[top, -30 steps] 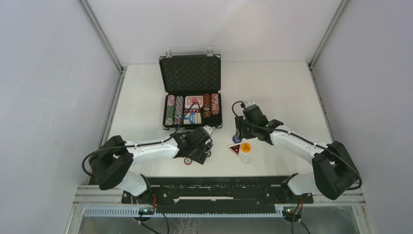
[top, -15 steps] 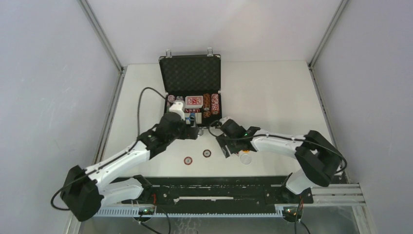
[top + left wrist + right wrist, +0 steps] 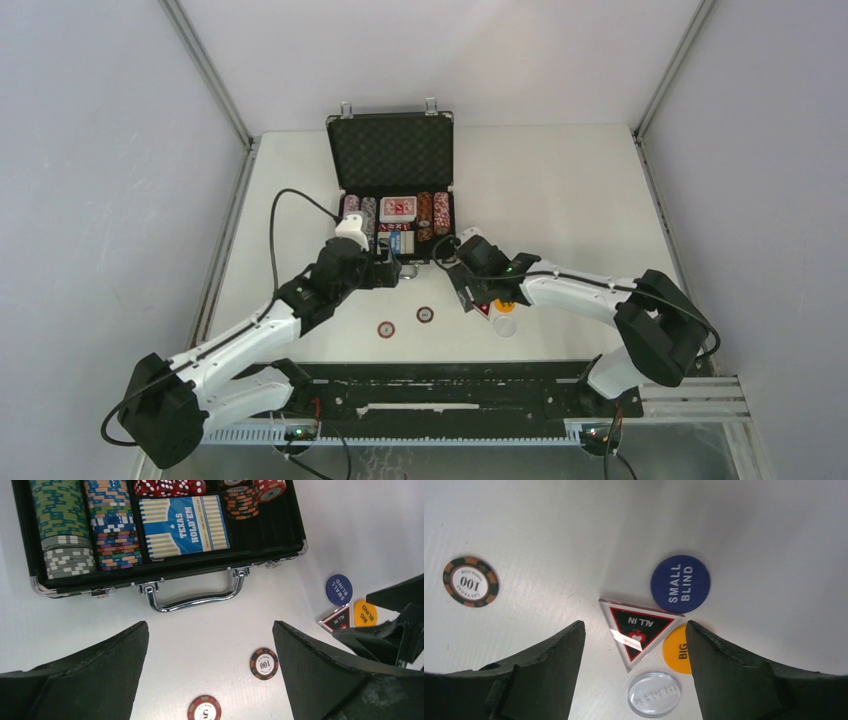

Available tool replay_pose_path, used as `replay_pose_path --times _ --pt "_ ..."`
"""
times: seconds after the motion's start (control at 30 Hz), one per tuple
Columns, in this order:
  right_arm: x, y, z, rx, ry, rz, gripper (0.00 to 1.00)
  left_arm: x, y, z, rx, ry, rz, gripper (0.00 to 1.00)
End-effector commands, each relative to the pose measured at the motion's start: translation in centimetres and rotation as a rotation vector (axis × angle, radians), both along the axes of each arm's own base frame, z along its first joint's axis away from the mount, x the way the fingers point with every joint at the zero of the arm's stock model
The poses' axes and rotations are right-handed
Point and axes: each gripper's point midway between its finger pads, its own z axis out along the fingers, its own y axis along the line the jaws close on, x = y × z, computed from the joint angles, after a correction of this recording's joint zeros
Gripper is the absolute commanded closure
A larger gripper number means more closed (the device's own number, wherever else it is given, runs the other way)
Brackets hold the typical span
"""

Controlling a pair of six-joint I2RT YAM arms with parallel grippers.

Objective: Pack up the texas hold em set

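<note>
My left hand (image 3: 210, 630) gapes empty near the case handle (image 3: 192, 599); my right hand (image 3: 634, 625) gapes over the triangle button (image 3: 642, 629).

Case (image 3: 165, 572): open, lid (image 3: 390, 152) raised; chip rows (image 3: 62, 525), blue deck (image 3: 183, 526), red dice (image 3: 167, 486) inside.
Loose chips (image 3: 264, 663): two, flat on desk (image 3: 560, 180), apart.
Buttons (image 3: 680, 584): four, tightly clustered.

Chromed metal handle (image 3: 192, 598), glossy, perhaps plastic, dealer button (image 3: 653, 694).

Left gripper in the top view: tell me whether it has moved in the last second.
Yes. The left gripper has moved away from the red chip, farther up the table, to the front edge of the open case.
</note>
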Motion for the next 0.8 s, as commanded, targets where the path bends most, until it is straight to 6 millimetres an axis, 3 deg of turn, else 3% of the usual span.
replay_pose_path --times 0.0,0.5,0.77 --pt "2.0 -0.2 1.4 0.043 -0.04 -0.027 0.18 0.5 -0.7 0.5 -0.045 -0.025 -0.007 0.02" --pt "0.5 0.8 -2.1 0.025 0.07 0.005 0.18 0.6 -0.7 -0.5 -0.029 0.006 -0.007 0.01" --pt "0.1 0.5 -2.9 0.012 0.096 -0.009 0.19 0.7 -1.0 -0.7 -0.025 0.014 -0.015 0.01"
